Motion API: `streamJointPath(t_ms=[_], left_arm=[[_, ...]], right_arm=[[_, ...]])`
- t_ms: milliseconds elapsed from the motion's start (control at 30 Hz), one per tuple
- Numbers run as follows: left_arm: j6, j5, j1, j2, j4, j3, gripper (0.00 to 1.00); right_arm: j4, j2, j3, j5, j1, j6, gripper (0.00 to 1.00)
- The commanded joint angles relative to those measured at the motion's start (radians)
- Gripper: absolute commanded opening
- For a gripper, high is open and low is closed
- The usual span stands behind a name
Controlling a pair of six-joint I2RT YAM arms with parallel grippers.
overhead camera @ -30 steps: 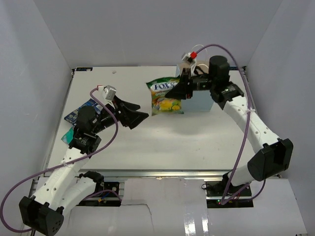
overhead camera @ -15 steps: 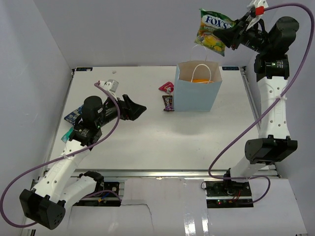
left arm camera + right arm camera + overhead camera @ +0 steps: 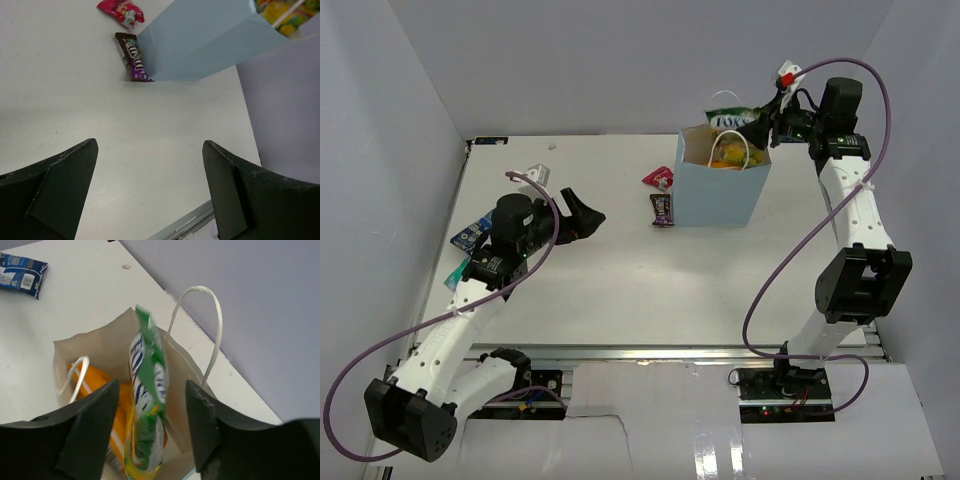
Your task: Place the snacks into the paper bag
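Note:
The light-blue paper bag [image 3: 720, 192] stands upright at the back of the table. My right gripper [image 3: 765, 126] hangs open just above its mouth. The green candy bag [image 3: 147, 405] is blurred between the spread jaws, free of both, its lower end inside the paper bag [image 3: 95, 347] beside the orange chip bag [image 3: 120, 412]. Its top pokes out in the top view [image 3: 728, 121]. My left gripper [image 3: 585, 215] is open and empty over the table. It faces a dark purple wrapper [image 3: 134, 62] and a red packet [image 3: 122, 10] lying left of the paper bag [image 3: 200, 40].
A blue packet [image 3: 475, 230] and a teal packet [image 3: 458, 272] lie near the table's left edge, partly under my left arm. The blue packet also shows in the right wrist view [image 3: 20, 272]. Grey walls enclose the table on three sides.
My right gripper came down from high above to the paper bag's mouth and let go of the green candy bag, which now drops in. My left gripper shifted slightly.

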Motion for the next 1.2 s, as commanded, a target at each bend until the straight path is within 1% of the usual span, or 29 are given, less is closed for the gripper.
streamJointPath(t_ms=[0,33,67,100,133,167,233,267,300,333,367,400,433,467,500,567,600,667,767,867,967,1033,1100,1167], left_arm=[[-0.095,-0.052,0.061,0.051,-0.079,0.050,0.96],[-0.112,-0.033,0.085,0.068,-0.092,0.061,0.96],[-0.129,-0.018,0.146,0.103,-0.105,0.076,0.96],[-0.148,-0.004,0.180,0.122,-0.115,0.082,0.97],[-0.214,-0.001,0.222,0.145,-0.161,0.090,0.98],[-0.247,-0.001,0.301,0.166,-0.184,0.108,0.98],[-0.305,0.005,0.377,0.245,-0.243,0.140,0.98],[-0.314,-0.013,0.453,0.275,-0.263,0.162,0.98],[-0.328,-0.033,0.478,0.330,-0.284,0.212,0.98],[-0.345,-0.059,0.501,0.358,-0.331,0.240,0.98],[-0.366,-0.125,0.538,0.384,-0.353,0.268,0.98],[-0.376,-0.171,0.550,0.436,-0.373,0.327,0.98],[-0.389,-0.217,0.563,0.464,-0.426,0.357,0.98],[-0.402,-0.263,0.582,0.490,-0.447,0.381,0.98],[-0.415,-0.321,0.592,0.515,-0.497,0.429,0.98],[-0.440,-0.325,0.624,0.585,-0.528,0.464,0.98],[-0.446,-0.291,0.635,0.604,-0.534,0.475,0.98],[-0.478,-0.263,0.646,0.645,-0.579,0.501,0.97],[-0.557,-0.210,0.646,0.650,-0.617,0.477,0.94],[-0.667,-0.211,0.646,0.610,-0.654,0.411,0.93],[-0.780,-0.249,0.646,0.576,-0.660,0.339,0.92],[-0.822,-0.268,0.647,0.576,-0.627,0.313,0.91],[-0.831,-0.274,0.647,0.620,-0.575,0.293,0.91],[-0.807,-0.295,0.646,0.656,-0.521,0.285,0.91]], right_arm=[[0.025,-0.033,0.014,-0.043,0.008,-0.067,0.64],[0.023,-0.033,0.020,-0.037,0.008,-0.063,0.71],[0.023,-0.034,0.028,-0.032,0.008,-0.054,0.81],[0.022,-0.035,0.039,-0.028,0.005,-0.044,0.84],[0.023,-0.038,0.062,-0.028,0.003,-0.013,0.87],[0.023,-0.041,0.074,-0.029,-0.006,0.004,0.90],[0.020,-0.057,0.099,-0.034,-0.015,0.042,0.93],[0.018,-0.067,0.109,-0.038,-0.021,0.074,0.95],[0.018,-0.090,0.111,-0.038,-0.034,0.087,0.98],[0.017,-0.100,0.108,-0.035,-0.040,0.098,0.98],[0.003,-0.113,0.097,-0.035,-0.044,0.111,0.98],[-0.009,-0.136,0.090,-0.041,-0.055,0.113,0.98],[-0.024,-0.146,0.079,-0.047,-0.058,0.111,0.98],[-0.037,-0.160,0.065,-0.052,-0.061,0.098,0.98],[-0.063,-0.189,0.024,-0.054,-0.064,0.090,0.98],[-0.077,-0.223,-0.033,-0.063,-0.066,0.073,0.98],[-0.095,-0.254,-0.089,-0.070,-0.066,0.044,0.98],[-0.115,-0.280,-0.139,-0.074,-0.066,0.012,0.98],[-0.161,-0.315,-0.197,-0.075,-0.066,-0.048,0.98],[-0.230,-0.326,-0.210,-0.116,-0.066,-0.111,0.98],[-0.253,-0.323,-0.214,-0.144,-0.066,-0.125,0.98],[-0.253,-0.320,-0.216,-0.159,-0.066,-0.125,0.98],[-0.253,-0.309,-0.210,-0.175,-0.066,-0.120,0.98],[-0.253,-0.301,-0.199,-0.187,-0.066,-0.113,0.98]])
